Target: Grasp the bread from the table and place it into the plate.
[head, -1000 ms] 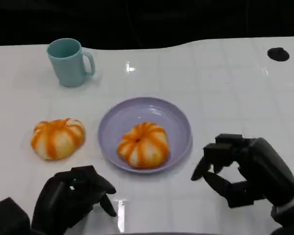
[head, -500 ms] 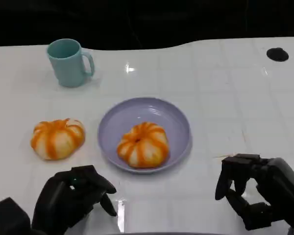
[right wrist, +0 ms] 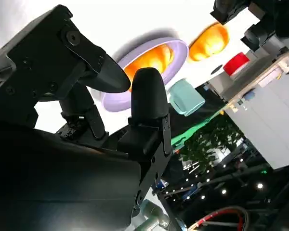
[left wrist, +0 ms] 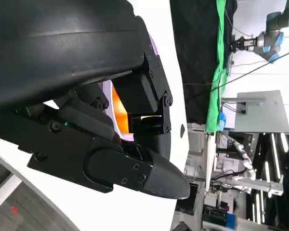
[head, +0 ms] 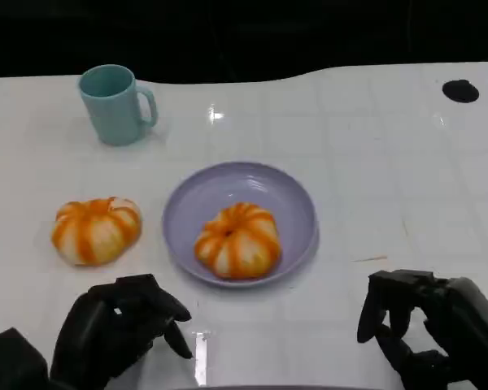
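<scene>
Your right hand (head: 427,325) has drawn back low, fingers apart, holding nothing, wrist cut off; left hand (head: 118,329) curled, empty.

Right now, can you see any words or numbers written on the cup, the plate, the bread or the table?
None can be read.
Cup: plain teal, no writing.
Plate: plain lilac, no writing.
Bread in the plate and bread on the table: orange and white stripes, no label.
Table: white, no writing.
Background gear in the wrist views: too small and blurred to read.
</scene>
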### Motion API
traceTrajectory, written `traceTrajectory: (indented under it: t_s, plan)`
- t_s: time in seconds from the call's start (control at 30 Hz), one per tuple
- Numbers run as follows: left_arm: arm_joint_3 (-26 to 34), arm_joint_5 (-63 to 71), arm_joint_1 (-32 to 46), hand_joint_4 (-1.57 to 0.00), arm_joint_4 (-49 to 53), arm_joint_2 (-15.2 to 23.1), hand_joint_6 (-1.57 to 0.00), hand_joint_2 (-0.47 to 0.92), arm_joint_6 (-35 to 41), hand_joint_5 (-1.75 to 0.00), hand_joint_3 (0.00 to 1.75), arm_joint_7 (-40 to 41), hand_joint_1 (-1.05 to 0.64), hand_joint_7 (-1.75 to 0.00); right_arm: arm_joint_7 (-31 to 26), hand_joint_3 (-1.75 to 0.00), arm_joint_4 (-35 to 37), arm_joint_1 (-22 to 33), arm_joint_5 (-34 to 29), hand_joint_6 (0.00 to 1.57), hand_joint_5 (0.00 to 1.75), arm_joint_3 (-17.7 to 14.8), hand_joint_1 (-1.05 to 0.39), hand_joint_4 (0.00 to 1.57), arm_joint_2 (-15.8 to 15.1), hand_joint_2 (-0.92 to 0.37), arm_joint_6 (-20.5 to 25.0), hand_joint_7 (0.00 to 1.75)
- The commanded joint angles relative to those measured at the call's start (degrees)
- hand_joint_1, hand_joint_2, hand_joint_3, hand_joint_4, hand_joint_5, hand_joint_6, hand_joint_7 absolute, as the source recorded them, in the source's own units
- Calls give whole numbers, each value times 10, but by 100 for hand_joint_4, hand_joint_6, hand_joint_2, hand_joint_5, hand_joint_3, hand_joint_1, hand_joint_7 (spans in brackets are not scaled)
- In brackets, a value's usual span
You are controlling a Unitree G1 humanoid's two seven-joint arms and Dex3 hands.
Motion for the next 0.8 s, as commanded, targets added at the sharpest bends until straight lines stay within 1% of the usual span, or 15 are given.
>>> traceTrajectory:
  t_s: [0.03, 0.2, 0.37, 0.63, 0.8]
  plan:
    - [6, -7, 1, -109, 8, 13, -115, 92, -5, -125, 10, -10, -91, -77, -31, -153, 26, -4, -13, 77, 175, -8, -9, 85, 1, -25, -9, 153]
    - [5, -10, 0, -109, 11, 15, -114, 92, -5, -125, 11, -13, -91, -78, -65, -153, 53, -15, -38, 76, 175, -8, -10, 84, -3, -25, -22, 154]
    - [4, -10, -1, -108, 15, 16, -113, 92, -12, -127, 12, -17, -91, -79, -76, -153, 62, -16, -42, 76, 175, -5, -13, 87, -7, -22, -27, 157]
    - [4, -13, -2, -109, 17, 17, -114, 92, -4, -127, 9, -15, -91, -81, -94, -153, 76, -19, -60, 76, 175, -2, -13, 88, -9, -21, -38, 159]
    - [3, -9, -4, -109, 23, 18, -114, 92, -13, -128, 9, -16, -93, -81, -105, -153, 86, -22, -70, 76, 175, 1, -13, 89, -9, -19, -42, 159]
